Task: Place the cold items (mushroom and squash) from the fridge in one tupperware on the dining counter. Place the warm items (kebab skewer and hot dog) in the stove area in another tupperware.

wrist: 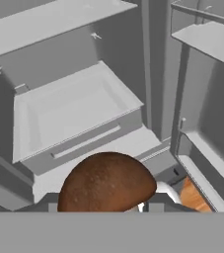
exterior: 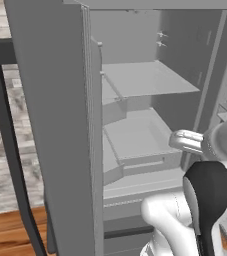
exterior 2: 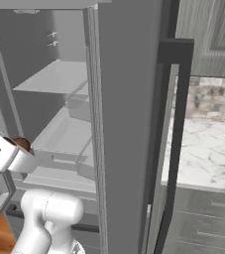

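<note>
Fridge point(exterior: 150, 95) stands open, grey interior, ahead of the end effector. Left door point(exterior: 55, 125) swung out wide, seen edge-on, to the end effector's left; right door point(exterior 2: 129, 124) likewise open on the other side. Upper shelf point(exterior: 145, 77) sits above the end effector's level, flat and bare. Drawer point(wrist: 69, 111) lies directly in front of the end effector, slightly below, pushed in. Door bins point(wrist: 207, 39) mounted on the inner door face, to its right. Marble counter point(exterior 2: 208, 149) beyond the right door, well apart. Wooden floor point(exterior: 10, 230) below, brick wall point(exterior: 0, 130) behind the left door.
</note>
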